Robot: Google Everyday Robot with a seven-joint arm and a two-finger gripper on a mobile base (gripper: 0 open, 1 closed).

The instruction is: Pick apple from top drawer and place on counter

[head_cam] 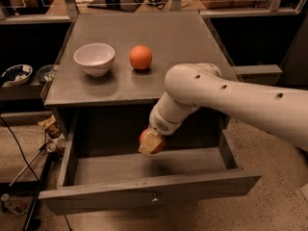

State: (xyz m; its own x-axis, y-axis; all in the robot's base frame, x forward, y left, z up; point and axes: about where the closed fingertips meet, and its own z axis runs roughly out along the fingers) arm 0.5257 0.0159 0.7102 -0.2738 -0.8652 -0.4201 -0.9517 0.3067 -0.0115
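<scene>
So your gripper (151, 145) hangs just above the top drawer (144, 194) floor, jaws clamped on the apple (145, 137). Lift straight up past the table (163, 32) edge over the drawer before swinging across.

Gripper (151, 144) in top drawer (144, 194), seemingly hiding half apple (144, 136); arm (240, 100) cropped right.

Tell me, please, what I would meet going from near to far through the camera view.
Knob on the top drawer front → gripper shut on the apple, above the drawer floor → counter front edge → orange on the counter.
</scene>
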